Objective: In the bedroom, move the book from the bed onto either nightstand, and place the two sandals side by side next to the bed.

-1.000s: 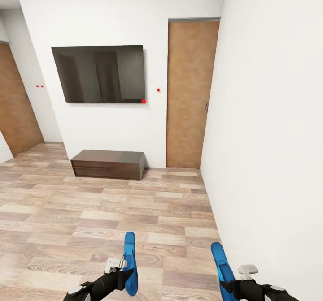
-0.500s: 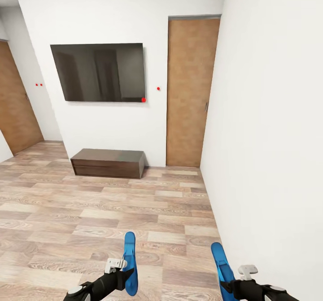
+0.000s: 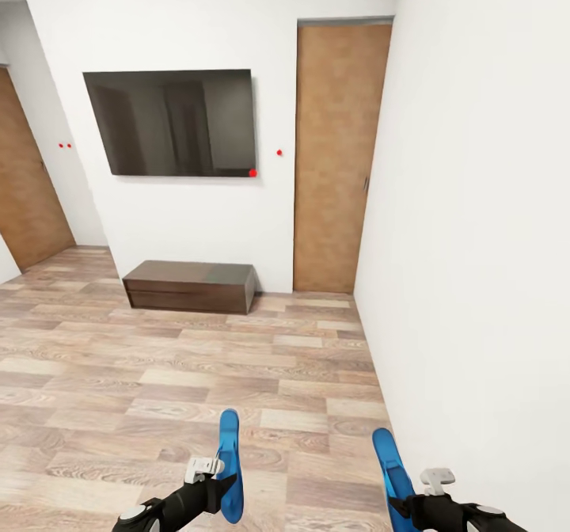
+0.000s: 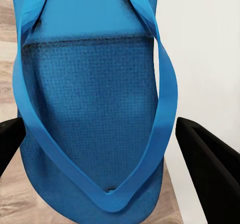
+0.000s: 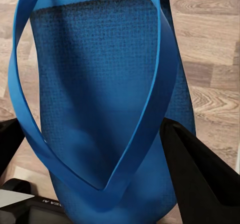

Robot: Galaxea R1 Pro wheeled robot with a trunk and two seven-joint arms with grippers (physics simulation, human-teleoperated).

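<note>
Left end effector (image 3: 226, 491) pinches one blue sandal (image 3: 229, 461), right end effector (image 3: 408, 504) pinches the other sandal (image 3: 388, 465); both ride low over the wood floor (image 3: 158, 374). Pickup done; setting them by the bed and shifting the book look outstanding.

No legible txt, labels, nos. or signs on anything here except some partial lettering on the right gripper.

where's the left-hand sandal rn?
Held upright in the left gripper at the bottom of the head view, the left sandal sits over the wood floor; the other sandal is in the right gripper, beside the white wall.
</note>
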